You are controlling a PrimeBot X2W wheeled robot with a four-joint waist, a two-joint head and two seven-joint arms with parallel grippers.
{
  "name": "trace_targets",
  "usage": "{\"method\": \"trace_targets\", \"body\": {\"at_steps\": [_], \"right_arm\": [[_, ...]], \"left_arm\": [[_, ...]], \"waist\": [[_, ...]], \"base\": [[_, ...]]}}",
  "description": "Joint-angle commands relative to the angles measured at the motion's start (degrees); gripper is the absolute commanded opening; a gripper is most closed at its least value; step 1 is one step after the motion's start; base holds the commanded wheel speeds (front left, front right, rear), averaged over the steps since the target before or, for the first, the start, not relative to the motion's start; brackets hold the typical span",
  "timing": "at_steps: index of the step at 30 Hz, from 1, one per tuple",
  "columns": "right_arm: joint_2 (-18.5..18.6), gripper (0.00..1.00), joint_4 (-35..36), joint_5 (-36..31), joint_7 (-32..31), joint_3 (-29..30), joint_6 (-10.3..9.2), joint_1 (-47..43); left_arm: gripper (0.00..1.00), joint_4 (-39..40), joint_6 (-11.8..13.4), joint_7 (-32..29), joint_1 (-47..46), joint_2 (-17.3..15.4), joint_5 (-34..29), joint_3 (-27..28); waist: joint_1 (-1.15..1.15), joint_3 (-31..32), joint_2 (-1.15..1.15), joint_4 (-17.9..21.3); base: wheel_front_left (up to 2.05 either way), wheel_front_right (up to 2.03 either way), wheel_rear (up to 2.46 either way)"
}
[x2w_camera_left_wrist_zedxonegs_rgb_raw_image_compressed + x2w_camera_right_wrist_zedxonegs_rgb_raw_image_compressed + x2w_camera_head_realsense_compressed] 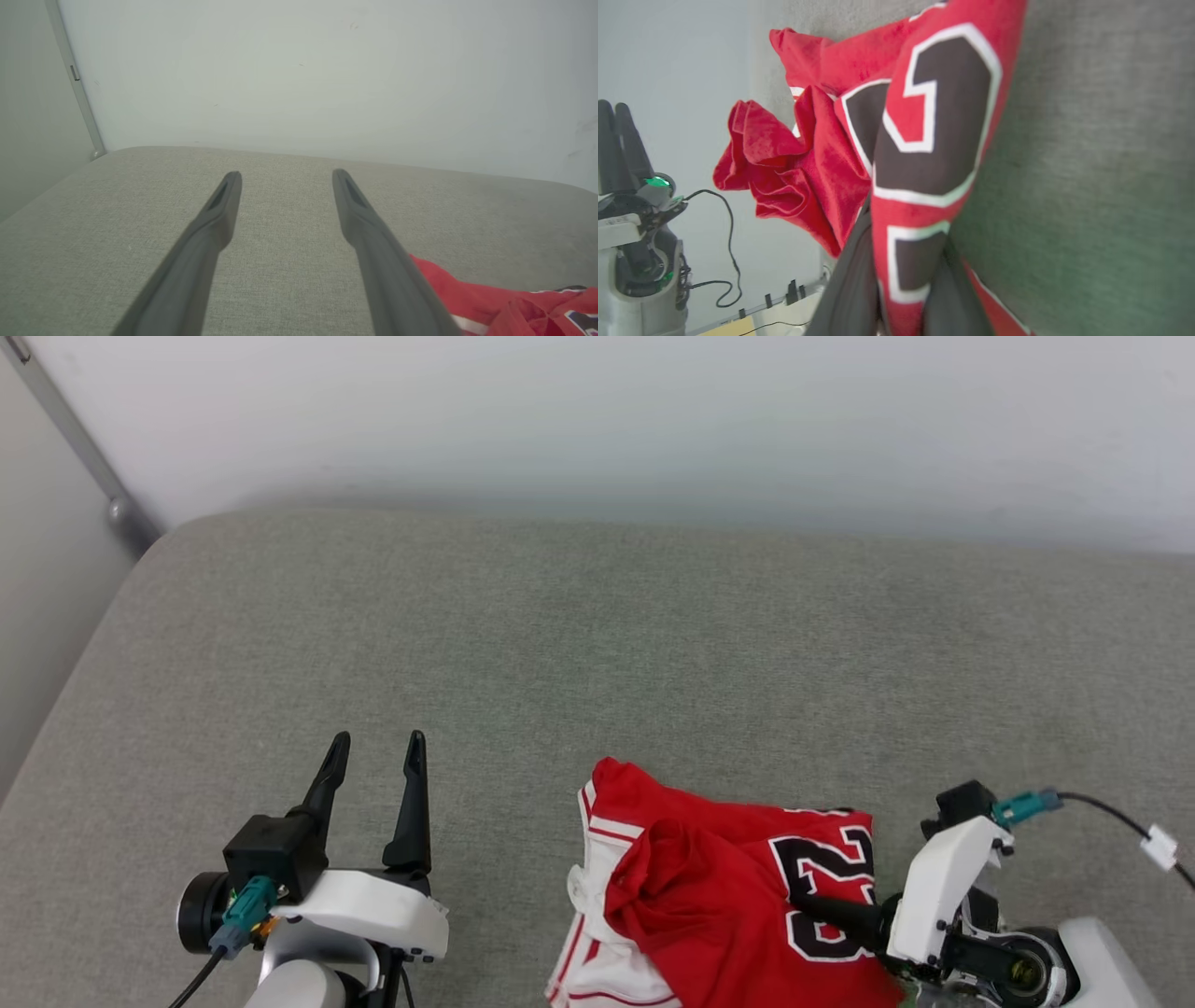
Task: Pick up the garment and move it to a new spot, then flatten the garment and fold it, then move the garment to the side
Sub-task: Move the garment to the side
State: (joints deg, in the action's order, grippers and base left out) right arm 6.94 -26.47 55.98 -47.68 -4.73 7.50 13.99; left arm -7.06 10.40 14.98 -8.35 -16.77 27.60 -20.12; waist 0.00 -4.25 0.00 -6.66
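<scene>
The garment (719, 887), a red jersey T-shirt with a black "23" outlined in white, lies crumpled near the front edge of the grey cushion (597, 644). White sleeve fabric with red stripes shows at its lower left. My right gripper (812, 905) reaches in from the right and is shut on a fold of the printed part. In the right wrist view the garment (924, 140) is pinched between the two dark fingers (850, 284) and hangs bunched over them. My left gripper (373, 747) is open and empty over bare cushion, left of the garment (490, 298), with its fingers (219, 219) spread.
The cushion's rounded left edge (84, 644) drops off beside a metal rail (84, 448). A pale wall (597, 420) stands behind the cushion. A cable (1120, 826) trails from my right wrist. Open cushion surface lies ahead and to the left of the garment.
</scene>
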Motion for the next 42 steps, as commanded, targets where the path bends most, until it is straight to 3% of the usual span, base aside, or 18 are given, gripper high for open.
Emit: {"method": "trace_targets", "body": {"at_steps": [1,8,12,16,22,28,35,41,42], "right_arm": [[1.66,0.0,1.51,-2.1,1.49,-1.85,-0.02,0.58],[10.92,0.0,3.74,-17.03,7.16,-10.64,-0.02,1.8],[14.63,0.0,3.27,-24.36,8.97,-11.36,-0.03,3.94],[16.05,0.0,3.51,-27.97,9.85,-10.95,-0.02,5.81],[17.52,0.0,2.87,-32.05,12.37,-6.76,-0.03,10.5],[18.18,0.0,-0.74,-34.57,18.11,0.11,-0.04,15.96],[18.29,0.0,-5.86,-36.71,27.05,9.27,-0.04,23.44],[17.6,0.0,-10.58,-40.3,34.73,16.6,-0.04,27.97],[17.14,0.15,-11.17,-41.08,36.06,17.44,-0.04,28.58]], "left_arm": [[1.0,-0.01,-0.16,0.25,0.47,0.18,-0.21,0.19],[1.0,0.6,-0.04,0.24,2.12,0.3,-0.45,1.03],[1.0,1.44,0.05,0.2,2.36,0.38,-0.78,1.54],[1.0,2.15,-0.18,0.19,1.88,0.39,-0.96,1.76],[1.0,3.49,-1.19,0.2,-1.2,-0.49,-2.11,1.66],[1.0,6.25,-2.33,-2.02,-6.96,-2.92,-4.23,0.99],[1.0,11.81,-3.62,-6.11,-15.79,-6.4,-7.44,0.5],[1.0,14.8,-4.6,-8.1,-20.37,-7.58,-8.83,-0.28],[1.0,15.16,-4.71,-8.22,-20.72,-7.71,-8.86,-0.34]], "waist": [[0.0,0.69,0.0,0.87],[0.0,1.88,0.0,6.14],[0.0,0.99,0.0,10.66],[0.0,-0.65,0.0,14.35],[0.0,-6.62,0.0,22.91],[0.0,-15.62,0.0,27.42],[0.0,-27.06,0.0,28.18],[0.0,-32.34,0.0,27.13],[0.0,-32.92,0.0,26.98]], "base": [[0.0,0.0,0.0],[0.0,0.0,0.0],[0.0,0.0,0.0],[0.0,0.0,0.0],[0.0,0.0,0.0],[0.0,0.0,0.0],[0.0,0.0,0.0],[0.0,0.0,0.0],[0.0,0.0,0.0]]}}
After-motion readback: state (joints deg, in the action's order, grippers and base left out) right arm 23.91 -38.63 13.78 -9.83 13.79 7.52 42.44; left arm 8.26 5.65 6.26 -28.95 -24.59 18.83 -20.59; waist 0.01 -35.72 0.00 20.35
